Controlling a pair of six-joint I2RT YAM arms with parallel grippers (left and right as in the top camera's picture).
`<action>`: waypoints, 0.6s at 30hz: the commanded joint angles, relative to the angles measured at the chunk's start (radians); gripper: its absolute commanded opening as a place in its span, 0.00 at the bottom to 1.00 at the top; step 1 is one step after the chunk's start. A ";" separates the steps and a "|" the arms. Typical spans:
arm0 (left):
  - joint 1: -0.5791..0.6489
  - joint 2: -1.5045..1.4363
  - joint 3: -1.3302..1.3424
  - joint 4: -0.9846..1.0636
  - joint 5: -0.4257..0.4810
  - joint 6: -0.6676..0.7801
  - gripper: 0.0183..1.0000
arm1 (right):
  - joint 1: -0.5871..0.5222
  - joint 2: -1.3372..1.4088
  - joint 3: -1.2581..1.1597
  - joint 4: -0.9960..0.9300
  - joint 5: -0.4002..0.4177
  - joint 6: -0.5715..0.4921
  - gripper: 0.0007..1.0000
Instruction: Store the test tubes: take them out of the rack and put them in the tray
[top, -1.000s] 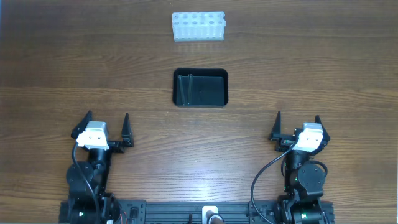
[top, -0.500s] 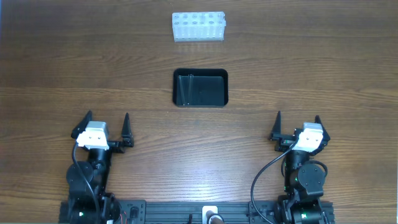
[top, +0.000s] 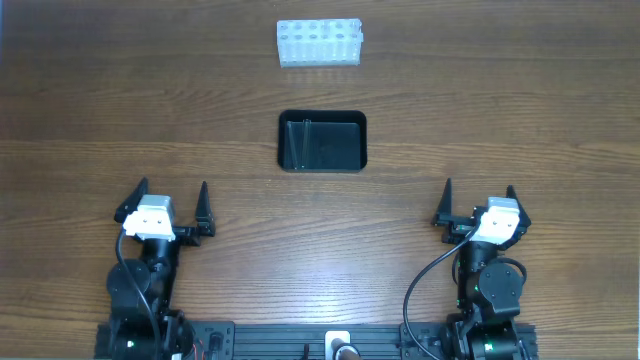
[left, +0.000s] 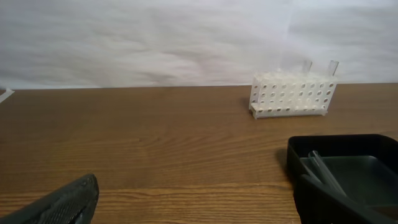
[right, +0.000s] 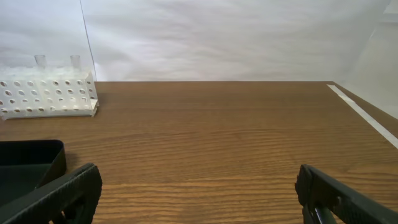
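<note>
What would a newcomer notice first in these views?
The black tray sits mid-table, with clear test tubes lying along its left side in the top view. Beyond it stands the white rack, two upright tubes poking up at one end. Both arms sit near their bases, left gripper and right gripper open and empty.

The white rack, its sides perforated with rows of holes, stands upright at the upper centre of the top view. Two clear test tubes stand upright in it, their rims rising above one end. Below it and apart from it, at mid-frame, sits the black rectangular tray. Clear tubes lie flat along its left side; I cannot tell how many.
</note>
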 joint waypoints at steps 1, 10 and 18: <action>0.005 -0.009 -0.005 -0.003 0.013 -0.014 1.00 | 0.001 -0.008 -0.008 0.001 0.006 0.000 0.99; 0.005 -0.009 -0.005 -0.003 0.013 -0.014 1.00 | 0.001 -0.008 -0.007 0.024 0.014 -0.005 0.99; 0.005 -0.009 -0.005 -0.003 0.013 -0.014 1.00 | -0.001 0.101 0.029 0.191 -0.016 0.130 0.99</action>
